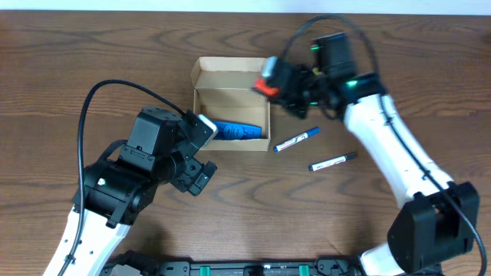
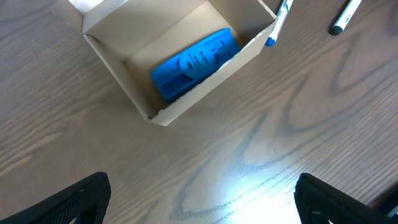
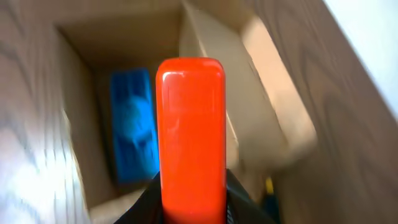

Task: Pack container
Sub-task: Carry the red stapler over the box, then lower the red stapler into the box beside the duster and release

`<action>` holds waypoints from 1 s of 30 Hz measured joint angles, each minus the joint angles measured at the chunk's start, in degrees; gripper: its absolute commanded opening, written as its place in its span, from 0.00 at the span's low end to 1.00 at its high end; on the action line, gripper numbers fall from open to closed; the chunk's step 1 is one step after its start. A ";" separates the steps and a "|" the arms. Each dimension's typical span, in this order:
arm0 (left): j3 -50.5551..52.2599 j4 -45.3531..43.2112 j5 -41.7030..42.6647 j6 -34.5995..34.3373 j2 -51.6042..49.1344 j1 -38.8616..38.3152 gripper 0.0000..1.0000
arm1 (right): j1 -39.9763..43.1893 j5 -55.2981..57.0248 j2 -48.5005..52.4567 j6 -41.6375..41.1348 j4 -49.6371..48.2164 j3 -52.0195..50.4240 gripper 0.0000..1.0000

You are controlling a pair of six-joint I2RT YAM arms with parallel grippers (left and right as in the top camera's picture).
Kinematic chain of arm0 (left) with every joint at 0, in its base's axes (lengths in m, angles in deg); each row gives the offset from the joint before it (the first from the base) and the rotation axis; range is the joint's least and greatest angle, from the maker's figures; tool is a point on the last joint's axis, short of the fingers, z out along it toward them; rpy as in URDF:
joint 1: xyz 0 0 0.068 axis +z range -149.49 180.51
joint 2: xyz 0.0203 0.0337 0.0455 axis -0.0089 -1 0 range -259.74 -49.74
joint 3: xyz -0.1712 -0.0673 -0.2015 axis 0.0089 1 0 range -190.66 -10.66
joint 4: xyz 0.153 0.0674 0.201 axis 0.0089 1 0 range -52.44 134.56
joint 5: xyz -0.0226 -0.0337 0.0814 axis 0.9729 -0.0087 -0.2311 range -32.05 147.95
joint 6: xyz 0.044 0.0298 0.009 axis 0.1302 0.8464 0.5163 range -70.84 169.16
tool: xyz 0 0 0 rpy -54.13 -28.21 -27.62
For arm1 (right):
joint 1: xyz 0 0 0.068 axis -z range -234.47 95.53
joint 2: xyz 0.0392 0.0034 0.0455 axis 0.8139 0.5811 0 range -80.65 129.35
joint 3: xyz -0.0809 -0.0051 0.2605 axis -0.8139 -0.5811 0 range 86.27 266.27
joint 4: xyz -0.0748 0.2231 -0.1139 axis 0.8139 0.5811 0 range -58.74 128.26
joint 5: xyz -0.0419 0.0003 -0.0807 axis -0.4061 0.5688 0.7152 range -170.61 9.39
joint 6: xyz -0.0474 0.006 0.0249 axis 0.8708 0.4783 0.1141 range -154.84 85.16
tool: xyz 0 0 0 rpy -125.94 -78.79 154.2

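The container [image 1: 201, 100] is a small tan cardboard box, open, with its flap lid folded back. A blue block [image 1: 236, 131] lies inside along its near wall; it also shows in the left wrist view [image 2: 194, 62] and the right wrist view [image 3: 132, 124]. My right gripper [image 1: 275, 83] is shut on an orange-red block [image 3: 190, 134] and holds it above the box's right edge. My left gripper [image 2: 202, 199] is open and empty over bare table, just in front of the box [image 2: 205, 78].
Two markers lie on the table right of the box: one with a blue cap [image 1: 296, 139] close to it, one with a black cap [image 1: 332, 162] further right. The blue-capped marker also shows in the left wrist view [image 2: 278, 25].
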 measured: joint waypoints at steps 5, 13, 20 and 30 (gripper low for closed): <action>0.00 0.00 0.00 0.00 0.00 0.00 0.95 | -6.69 3.08 0.55 2.91 -3.58 0.00 0.01; 0.00 0.00 -0.02 0.00 0.00 0.00 0.95 | -9.40 5.16 6.38 10.69 -9.40 0.00 0.01; 0.00 0.00 0.00 0.00 0.00 0.00 0.95 | -9.57 5.86 11.82 12.55 -13.44 0.00 0.01; 0.00 0.02 0.00 0.00 0.00 0.00 0.95 | -10.93 6.21 17.03 12.96 -17.62 0.00 0.01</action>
